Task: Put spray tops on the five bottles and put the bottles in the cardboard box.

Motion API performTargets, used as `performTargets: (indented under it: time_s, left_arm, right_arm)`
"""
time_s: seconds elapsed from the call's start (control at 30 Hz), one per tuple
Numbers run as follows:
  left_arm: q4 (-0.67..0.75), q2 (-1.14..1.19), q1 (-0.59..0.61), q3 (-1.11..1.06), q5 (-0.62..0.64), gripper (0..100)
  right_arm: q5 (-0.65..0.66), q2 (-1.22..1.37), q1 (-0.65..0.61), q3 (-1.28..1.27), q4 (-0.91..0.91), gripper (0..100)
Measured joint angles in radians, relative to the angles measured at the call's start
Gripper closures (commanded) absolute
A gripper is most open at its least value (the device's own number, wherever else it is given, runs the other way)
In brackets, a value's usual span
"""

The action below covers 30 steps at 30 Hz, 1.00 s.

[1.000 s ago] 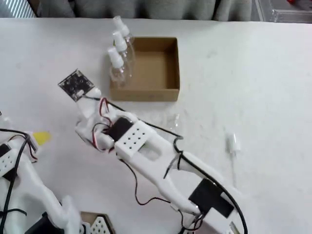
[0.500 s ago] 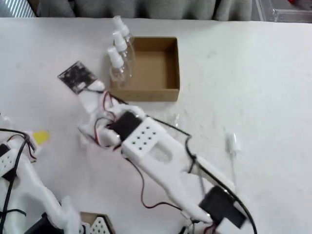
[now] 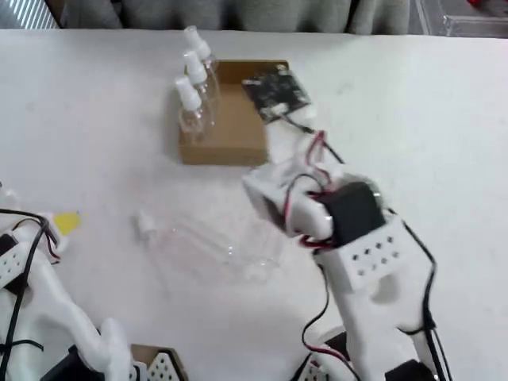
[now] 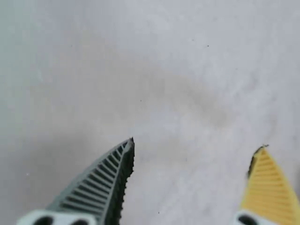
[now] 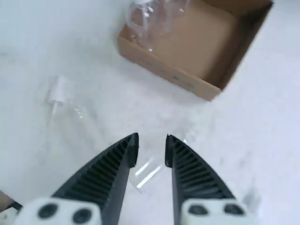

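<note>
High view: noted cardboard box [image 3: 218, 151] toward the far edge of the table [image 3: 79, 119], partly covered by the right arm [image 3: 361, 254] extended from the near edge. Counted three capped bottles [image 3: 194, 103] upright at the box's left wall, apparently inside, though cannot tell for certain. Found a clear lying bottle [image 3: 186, 242] with its spray top [image 3: 145, 223] off and loose beside it, mid-table between box and near edge. Made out more clear plastic [image 3: 258, 254] just beside it toward the right arm, too faint to call bottle or loose part. Left arm [image 3: 24, 294] parked at the near-left corner. Left wrist view: left gripper [image 4: 197, 144] with fingers spread wide, empty, over bare table. Right wrist view: right gripper [image 5: 151, 138] with fingers narrowly parted, gripping nothing, hovering above glints of clear plastic on the table, with the lying bottle off to one side and the box beyond. Judged task partly done: three of five at the box, the rest loose on the table. Risks from here: misreading the outline of transparent plastic and closing on air or on a bottle's edge, sending the round body rolling; pinching at the spray top and pushing it away; clipping the box wall with the wrist during a carry and toppling the upright three.
</note>
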<state>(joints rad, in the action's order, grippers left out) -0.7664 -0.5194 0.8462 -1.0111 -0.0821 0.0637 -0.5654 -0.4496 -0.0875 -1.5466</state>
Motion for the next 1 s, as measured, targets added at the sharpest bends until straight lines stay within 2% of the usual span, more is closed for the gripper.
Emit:
performTargets:
  time_s: [0.13, 0.27, 0.47, 0.7, 0.87, 1.0]
  left_arm:
    - [0.000, 0.000, 0.000, -0.002, 0.000, 63]
    - [0.000, 0.000, 0.000, -0.002, 0.000, 63]
    - [0.000, 0.000, 0.000, -0.002, 0.000, 63]
    - [0.000, 0.000, 0.000, -0.002, 0.000, 63]
    - [0.000, 0.000, 0.000, -0.018, 0.000, 63]
    - [0.000, 0.000, 0.000, -0.020, 0.000, 63]
  right_arm:
    - [0.092, -0.015, 0.213, 0.000, -0.080, 92.9]
    - [0.193, -0.020, 0.413, -0.061, -0.081, 92.8]
    - [0.322, -0.025, 0.585, -0.318, -0.002, 92.7]
    - [0.436, -0.025, 0.698, -0.566, 0.207, 91.7]
    - [0.462, -0.025, 0.741, -0.697, 0.358, 78.9]
    - [0.462, -0.025, 0.772, -0.756, 0.436, 77.6]
